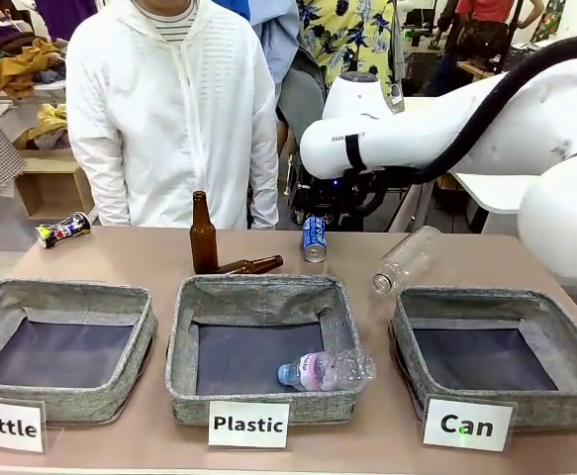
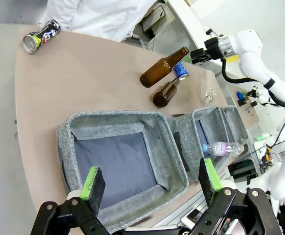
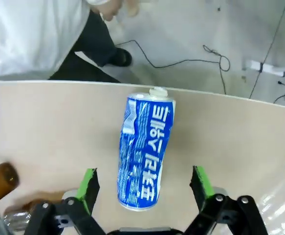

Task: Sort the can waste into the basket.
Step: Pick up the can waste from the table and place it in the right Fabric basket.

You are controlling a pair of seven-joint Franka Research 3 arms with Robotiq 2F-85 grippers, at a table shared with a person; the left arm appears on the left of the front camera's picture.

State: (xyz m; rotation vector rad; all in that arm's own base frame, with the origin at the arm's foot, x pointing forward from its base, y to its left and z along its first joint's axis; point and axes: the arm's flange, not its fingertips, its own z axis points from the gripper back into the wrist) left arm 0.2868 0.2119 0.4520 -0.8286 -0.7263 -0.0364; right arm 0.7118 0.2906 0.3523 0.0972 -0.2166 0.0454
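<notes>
A dented blue can with white print lies near the table's far edge. In the right wrist view the blue can lies between my right gripper's open green pads, and neither pad touches it. From the front, the right gripper hangs just above and behind it. The dark can lies on its side at the far left corner, also seen as the dark can. The basket carded "Can" stands front right. My left gripper hovers open with nothing in it over the "Bottle" basket.
One brown bottle stands upright and another lies beside it, left of the blue can. A clear plastic bottle lies behind the "Can" basket. The "Plastic" basket holds a plastic bottle. A person in white stands at the far side.
</notes>
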